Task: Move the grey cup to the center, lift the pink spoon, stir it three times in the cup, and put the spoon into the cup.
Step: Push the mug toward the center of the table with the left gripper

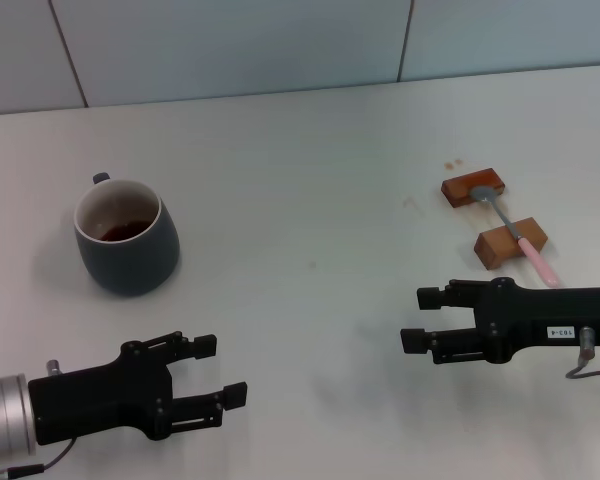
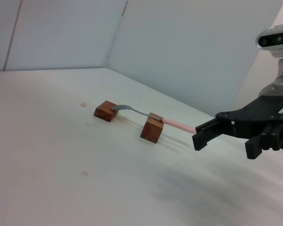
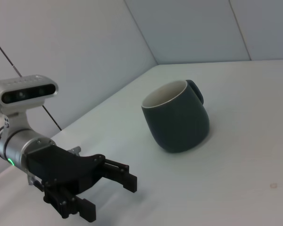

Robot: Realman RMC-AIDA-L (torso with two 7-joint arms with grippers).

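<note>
The grey cup [image 1: 127, 236] stands on the left side of the table, handle at the far side, dark liquid at its bottom; it also shows in the right wrist view [image 3: 176, 116]. The pink spoon [image 1: 517, 236] lies across two brown wooden blocks at the right, bowl on the far block, pink handle toward me; it also shows in the left wrist view [image 2: 151, 115]. My left gripper [image 1: 217, 370] is open and empty, near the front edge, in front of the cup. My right gripper [image 1: 423, 319] is open and empty, just in front of the spoon's handle end.
The far wooden block [image 1: 473, 187] and the near wooden block [image 1: 509, 243] hold the spoon off the white table [image 1: 310, 210]. A pale wall [image 1: 280, 40] runs along the table's far edge. A few small brown spots [image 1: 453, 163] mark the table beyond the blocks.
</note>
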